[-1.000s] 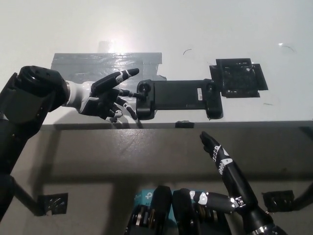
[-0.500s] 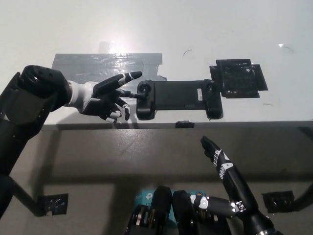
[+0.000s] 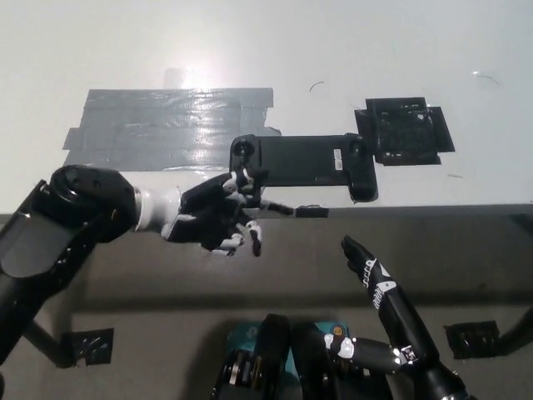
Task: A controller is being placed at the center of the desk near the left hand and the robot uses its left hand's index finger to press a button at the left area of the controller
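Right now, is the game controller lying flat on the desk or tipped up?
Flat. The controller lies flat on the white desk near its front edge, with nothing propping it.

Camera setup: single head cam, no 2nd view.
Cam sat on robot's head, faced steeply down at mid range; covered desk [image 3: 350, 50] top half of frame, floor below desk edge; no overlap w/ other views.

Left hand [image 3: 215, 219] black and white with white wrist cuff, bulky black forearm, right hand [image 3: 376, 279] slim black with white markings
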